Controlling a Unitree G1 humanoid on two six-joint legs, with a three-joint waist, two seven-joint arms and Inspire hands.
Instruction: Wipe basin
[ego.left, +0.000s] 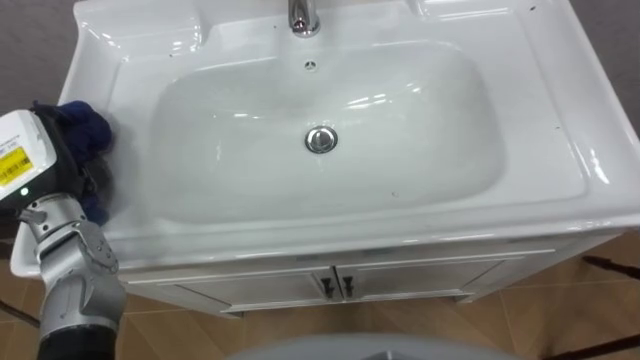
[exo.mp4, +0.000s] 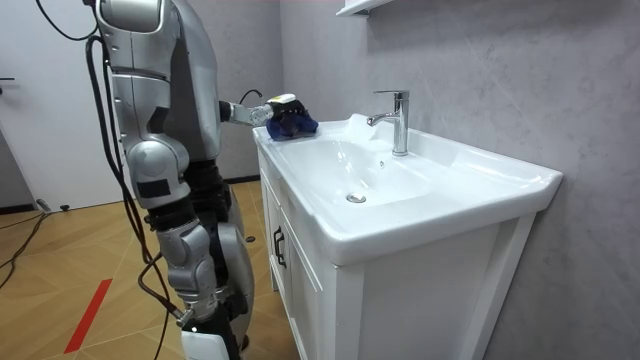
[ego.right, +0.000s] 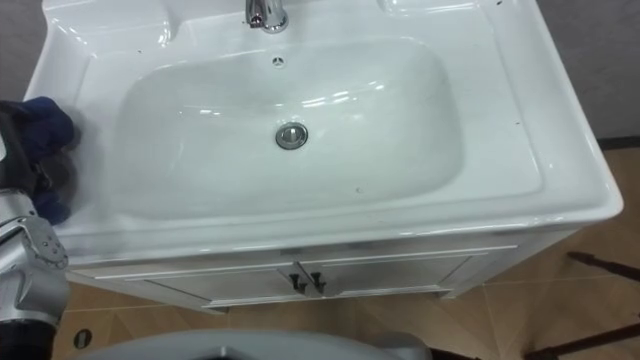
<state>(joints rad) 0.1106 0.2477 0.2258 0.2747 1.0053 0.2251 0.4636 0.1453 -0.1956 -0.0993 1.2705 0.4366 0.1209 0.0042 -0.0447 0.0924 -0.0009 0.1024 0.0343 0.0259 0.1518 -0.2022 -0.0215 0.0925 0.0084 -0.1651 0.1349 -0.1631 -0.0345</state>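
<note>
wipe step looks about finished: left hand (ego.left: 55, 150) parked on the left rim of the basin (ego.left: 560, 150), sitting over a bunched dark blue cloth (ego.left: 88, 124), both outside the bowl. cannot tell whether gripping the cloth or merely pressing on it. bowl itself probably already wiped. next move calls for opening the left hand, leaving the cloth on the left rim, staying clear of the faucet (ego.left: 303, 16).

Bright, even light is falling from above; glare streaks are shining on the white basin (ego.left: 540, 130), right of the left hand (ego.left: 62, 150).
</note>
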